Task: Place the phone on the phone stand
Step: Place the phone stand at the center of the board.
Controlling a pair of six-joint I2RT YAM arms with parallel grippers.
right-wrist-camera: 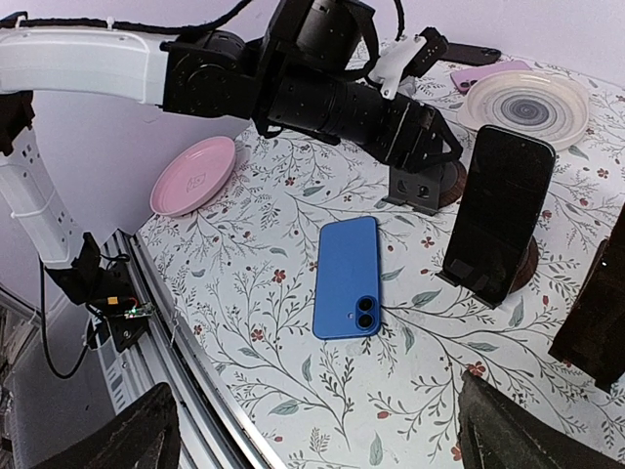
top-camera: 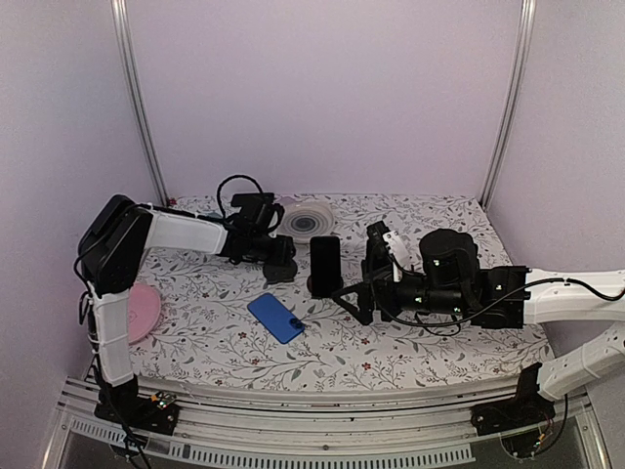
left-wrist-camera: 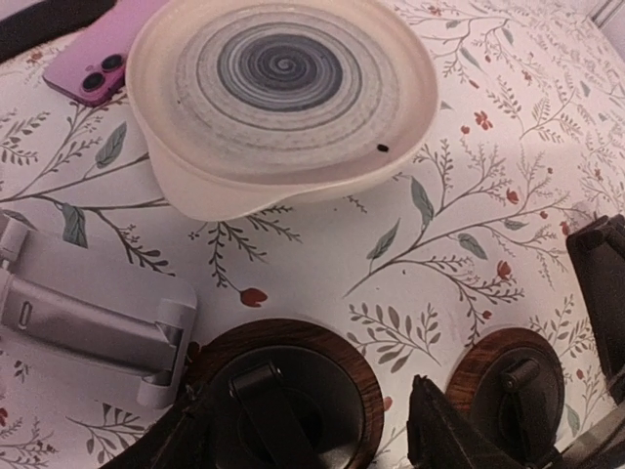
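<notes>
The 2 arms reach toward each other, left gripper (top-camera: 280,262) part-open, right gripper (top-camera: 363,274) spread wide.

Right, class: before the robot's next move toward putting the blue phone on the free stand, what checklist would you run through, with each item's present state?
1. Right gripper open, nothing between its fingers: ok.
2. Blue phone lying flat on the table, camera side up, nothing on top: ok.
3. Empty stand carries no phone: ok.
4. Left gripper holding the empty stand firm: cannot tell; its fingers straddle the base, contact unclear.
5. Black phone leaning on its own stand, apart from the blue phone: ok.
6. Blue phone grasped: not ok, not yet touched.
</notes>
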